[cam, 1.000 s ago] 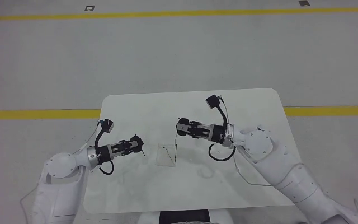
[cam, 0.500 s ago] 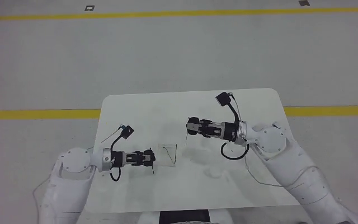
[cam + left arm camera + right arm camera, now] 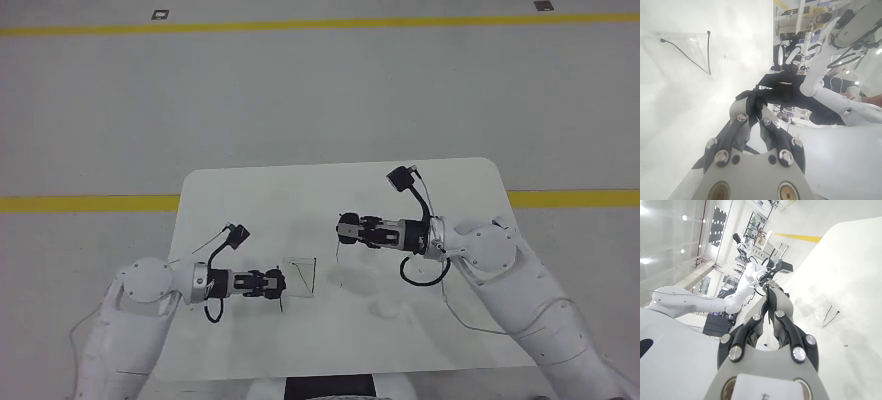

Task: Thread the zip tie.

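Observation:
My right gripper (image 3: 345, 228) (image 3: 768, 291) hovers over the middle of the white table (image 3: 450, 190), shut on a black zip tie (image 3: 769, 313) whose head pokes out past the fingertips. My left gripper (image 3: 272, 285) (image 3: 755, 98) sits low beside a clear plastic sheet (image 3: 300, 275), shut on a second thin black zip tie (image 3: 759, 121). On the sheet (image 3: 677, 43) (image 3: 829, 311) lie two more black zip ties (image 3: 685, 55) (image 3: 708, 53). The two grippers are apart, with the sheet between them.
A tiny black scrap (image 3: 724, 56) (image 3: 845, 345) lies on the table beyond the sheet. The table's front edge is well away from the left gripper. Bare tabletop spreads out behind and to both sides.
The left gripper has moved right and toward the front edge, ending next to the clear sheet. The right gripper has shifted a little to the right, still holding its tie.

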You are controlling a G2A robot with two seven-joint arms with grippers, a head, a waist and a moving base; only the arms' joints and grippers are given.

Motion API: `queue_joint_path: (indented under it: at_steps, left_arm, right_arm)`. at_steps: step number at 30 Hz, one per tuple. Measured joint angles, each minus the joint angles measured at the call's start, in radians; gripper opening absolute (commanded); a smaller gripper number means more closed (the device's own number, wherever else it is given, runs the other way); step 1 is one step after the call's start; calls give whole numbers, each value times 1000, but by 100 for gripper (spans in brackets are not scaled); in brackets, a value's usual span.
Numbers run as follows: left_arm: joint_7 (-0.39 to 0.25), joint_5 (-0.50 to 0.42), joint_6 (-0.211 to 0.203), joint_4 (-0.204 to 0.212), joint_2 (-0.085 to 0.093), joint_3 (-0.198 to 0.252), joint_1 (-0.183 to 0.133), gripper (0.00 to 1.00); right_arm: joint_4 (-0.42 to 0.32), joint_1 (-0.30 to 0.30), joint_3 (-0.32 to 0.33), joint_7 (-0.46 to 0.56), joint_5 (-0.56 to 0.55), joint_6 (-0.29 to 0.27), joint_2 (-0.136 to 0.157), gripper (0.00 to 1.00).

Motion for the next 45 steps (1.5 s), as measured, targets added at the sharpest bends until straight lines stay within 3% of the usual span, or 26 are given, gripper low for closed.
queue_joint_path:
  at_steps: [3,12,22,24,45]
  left_arm:
    - [-8,-65,34,14,14,54,-23,0]
    - [-8,-233,70,33,90,177,-93,0]
    - [-8,-383,82,58,162,281,-151,0]
    - [-8,-394,83,61,166,291,-156,0]
    - [-8,-392,83,61,166,290,-156,0]
  right_arm:
    - [-17,12,-4,-4,-8,0,-6,0]
    - [-22,51,39,149,79,0,-36,0]
    - [62,96,121,385,169,0,-118,0]
    - [71,100,126,419,183,0,-126,0]
    - [70,100,125,412,182,0,-125,0]
